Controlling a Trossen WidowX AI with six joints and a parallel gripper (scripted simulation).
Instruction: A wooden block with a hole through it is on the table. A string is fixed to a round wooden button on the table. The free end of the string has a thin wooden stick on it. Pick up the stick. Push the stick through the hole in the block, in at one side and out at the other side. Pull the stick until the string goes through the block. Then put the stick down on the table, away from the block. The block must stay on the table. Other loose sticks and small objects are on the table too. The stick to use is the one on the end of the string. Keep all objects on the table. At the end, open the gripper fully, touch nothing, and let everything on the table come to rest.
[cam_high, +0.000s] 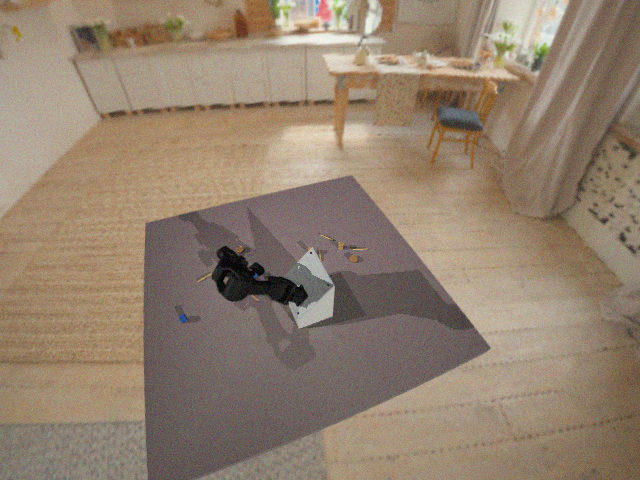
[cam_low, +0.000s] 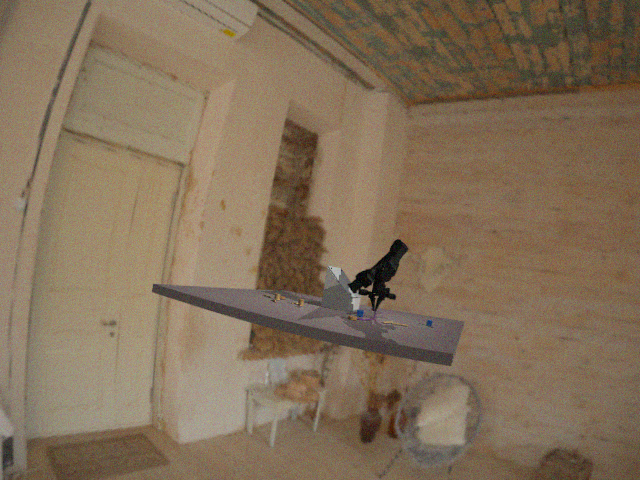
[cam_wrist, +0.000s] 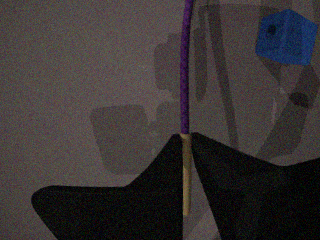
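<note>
The thin stick (cam_wrist: 186, 175) on the end of the purple string (cam_wrist: 185, 75) (cam_low: 364, 319) is between the fingertips of my gripper (cam_wrist: 184, 140) (cam_low: 374, 310). The gripper is shut on it, at the end where the string joins. The fingertips are a little above the table, and the string runs up the wrist view from them. A blue block (cam_wrist: 287, 40) (cam_low: 360, 313) with a dark hole in one face stands near, at the upper right of the wrist view. A round button (cam_low: 353, 318) (cam_high: 240, 249) lies close to the string on the table. The arm hides the fingers in the top view.
A second small blue object (cam_high: 183, 318) (cam_low: 429, 322) stands apart. Loose sticks lie near the arm, one a pale stick (cam_high: 204, 277). A white angular stand (cam_high: 321, 310) (cam_low: 336, 297) is at the arm's base. Beyond it lie a small cylinder (cam_high: 340, 245), another button (cam_high: 353, 258) and more sticks.
</note>
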